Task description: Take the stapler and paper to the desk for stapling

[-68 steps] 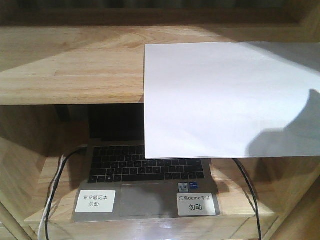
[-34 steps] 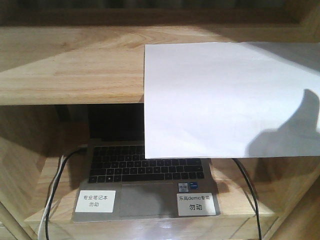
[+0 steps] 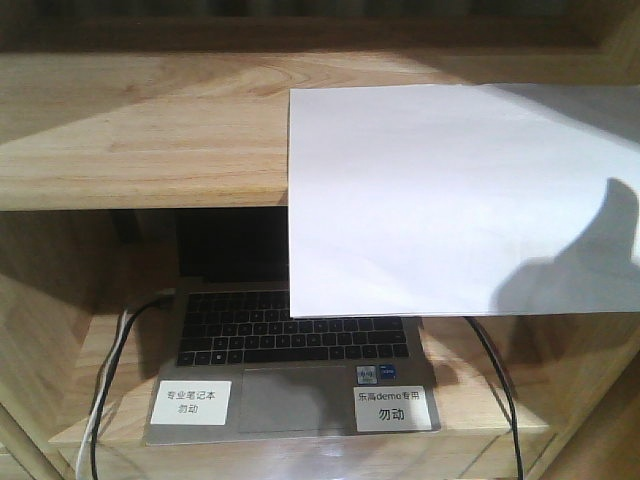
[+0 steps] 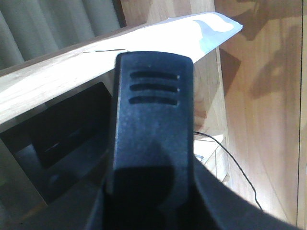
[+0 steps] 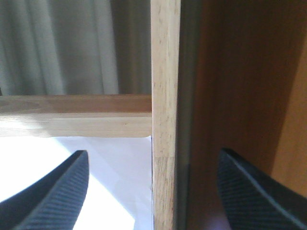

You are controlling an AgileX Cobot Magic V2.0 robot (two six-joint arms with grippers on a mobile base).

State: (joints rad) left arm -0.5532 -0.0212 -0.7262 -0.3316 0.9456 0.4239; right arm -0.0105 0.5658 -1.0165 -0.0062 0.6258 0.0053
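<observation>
Exterior front-facing view, paper: one white sheet, flat on the upper board of the shelf unit, at the right; near edge hanging past the board's front and covering part of the laptop's screen.
Shadow: one dark patch with a rounded top, on the sheet's lower right corner.
Right wrist view, right gripper: jaws spread wide, two dark ribbed fingertips at the lower corners of the picture; left fingertip over the white paper, right fingertip in front of the shelf's side wall; contact with the sheet not to be told.
Upright post: one pale wooden edge, standing between the two fingertips, with a crossbar meeting it from the left.
Left wrist view, left gripper: one broad black finger with three slots filling the middle; opening not to be told; raised toward the front of the upper board, below the overhanging paper.
Laptop: one, open, on the lower shelf under the sheet.
Labels: two white printed ones on the palm rest, left and right.
Cables: one white with a dark one beside it at the left, one dark at the right.
Curtain: grey folds behind the shelf.
</observation>
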